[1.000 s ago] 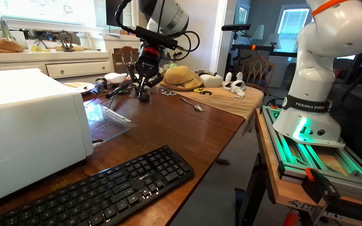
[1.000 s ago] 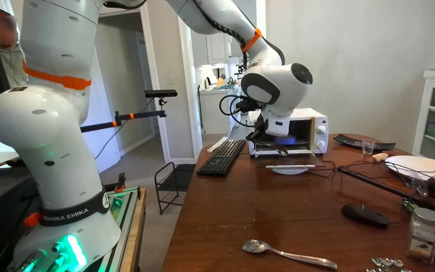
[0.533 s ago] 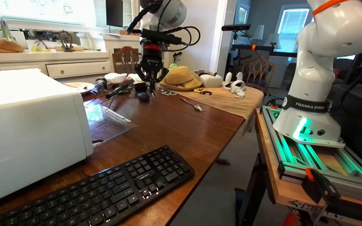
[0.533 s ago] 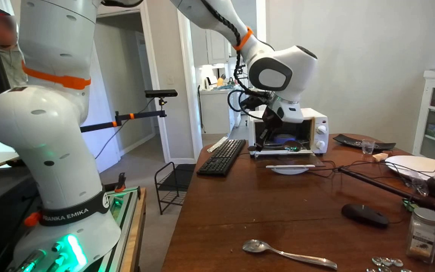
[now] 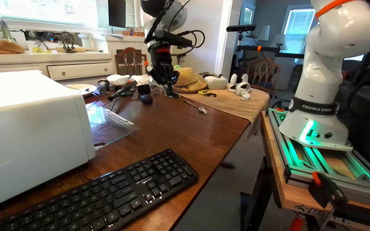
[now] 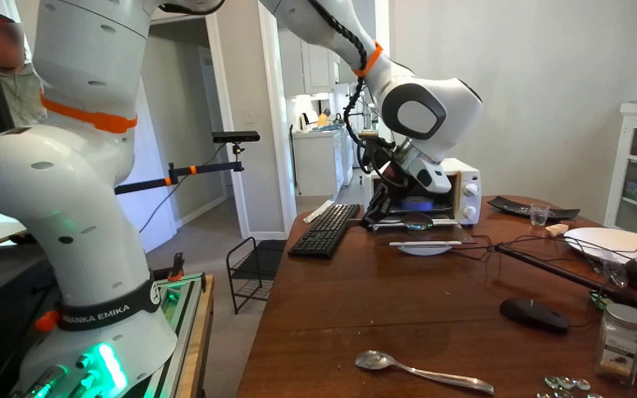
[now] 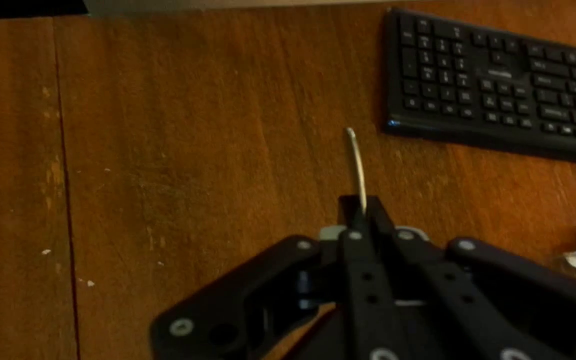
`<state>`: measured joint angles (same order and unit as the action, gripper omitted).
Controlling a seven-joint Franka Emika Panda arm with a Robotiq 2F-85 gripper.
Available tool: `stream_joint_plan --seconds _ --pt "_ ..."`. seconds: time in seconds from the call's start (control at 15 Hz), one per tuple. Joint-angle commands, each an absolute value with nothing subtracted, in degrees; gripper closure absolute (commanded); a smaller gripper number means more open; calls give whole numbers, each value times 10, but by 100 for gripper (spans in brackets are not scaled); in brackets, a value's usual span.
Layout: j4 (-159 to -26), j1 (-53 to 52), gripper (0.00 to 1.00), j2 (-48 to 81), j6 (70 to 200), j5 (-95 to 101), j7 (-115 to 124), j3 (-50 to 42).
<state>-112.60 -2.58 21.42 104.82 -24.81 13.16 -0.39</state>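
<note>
My gripper (image 7: pixel 364 212) is shut on a metal spoon, whose thin handle (image 7: pixel 358 160) sticks out past the fingertips in the wrist view. The spoon's bowl is hidden there by the gripper. In an exterior view the gripper (image 6: pixel 376 213) tilts downward and the held spoon's round shiny bowl (image 6: pixel 418 221) shows before the toaster oven. From the opposite side the gripper (image 5: pixel 169 87) hangs near the straw hat, with the bowl (image 5: pixel 172 95) just below it. The spoon appears raised over the wooden table (image 7: pixel 193 150); the exact height is hard to tell.
A black keyboard (image 7: pixel 493 80) lies near the table edge. Beyond it stands the white toaster oven (image 6: pixel 469 193), its glass door down. A second spoon (image 6: pixel 423 373), a black mouse (image 6: pixel 534 315), a glass jar (image 6: pixel 621 342), loose glass gems (image 6: pixel 564 384) and a white plate (image 6: pixel 600 243) are also on the table.
My gripper has shifted to the right past the mouse toward the straw hat, and its tilt has changed. The spoon has turned along with it and stays held.
</note>
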Motion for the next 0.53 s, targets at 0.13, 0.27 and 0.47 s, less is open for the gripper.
stream_joint_plan --seconds 0.13,0.27,0.47 --pt "-1122 6 96 238 1009 -266 106 -2" --pt "-1122 11 99 243 1008 -270 101 -3" --pt "-1084 9 99 261 952 -204 103 -10"
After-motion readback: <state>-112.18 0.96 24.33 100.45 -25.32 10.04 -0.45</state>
